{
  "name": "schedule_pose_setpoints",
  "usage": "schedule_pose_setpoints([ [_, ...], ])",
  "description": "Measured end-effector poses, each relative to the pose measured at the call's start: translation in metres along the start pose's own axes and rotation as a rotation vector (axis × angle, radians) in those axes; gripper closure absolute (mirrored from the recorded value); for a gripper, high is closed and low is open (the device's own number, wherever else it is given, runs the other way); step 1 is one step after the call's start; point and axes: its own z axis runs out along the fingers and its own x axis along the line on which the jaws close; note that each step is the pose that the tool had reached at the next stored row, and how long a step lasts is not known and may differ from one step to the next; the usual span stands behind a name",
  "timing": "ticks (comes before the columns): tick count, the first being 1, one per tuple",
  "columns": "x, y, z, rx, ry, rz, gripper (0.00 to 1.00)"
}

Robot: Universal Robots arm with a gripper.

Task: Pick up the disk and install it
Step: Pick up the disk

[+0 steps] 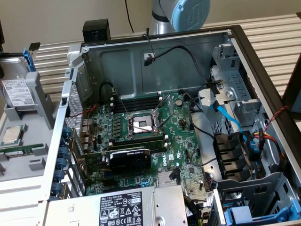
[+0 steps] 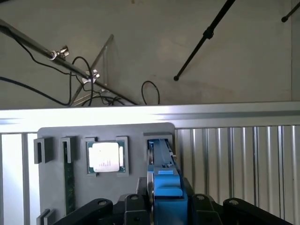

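Directly in front of the gripper (image 2: 165,213), in the wrist view, the disk (image 2: 161,157) is seen edge-on. Its blue frame (image 2: 167,187) shows between the gripper's black side parts. Whether the gripper is clenched on the disk or released, I cannot tell.

The disk stands in a slot of a grey holder (image 2: 136,161). Just beside it, in the next pocket, lies a square processor chip (image 2: 106,157) with a bright metal lid, its markings too faint to read. One slot further on is a green memory stick (image 2: 69,180) on edge. The holder rests on a ribbed metal table (image 2: 225,164).

In the exterior view the disk leans in that holder at the exterior view's left, outside the open computer case (image 1: 244,42). Its white label faces the camera, with print too small to read.

The case holds a green motherboard (image 1: 186,141), black cables, a blue flat cable (image 1: 228,115) and a grey power supply (image 1: 162,207) at the near edge. The power supply's black-and-white label (image 1: 123,208) carries certification marks and fine text I cannot read. Behind the case is the arm's blue joint cap (image 1: 190,14) with a white logo.
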Motion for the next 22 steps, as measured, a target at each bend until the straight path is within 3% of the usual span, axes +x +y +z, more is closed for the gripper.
schedule_pose_setpoints([
  [9,-0.0002,0.0001,-0.0045,0.0003,0.0082,0.0,0.62],
  [22,-0.0002,0.0001,-0.0045,-0.0001,0.0095,-0.039,0.62],
])
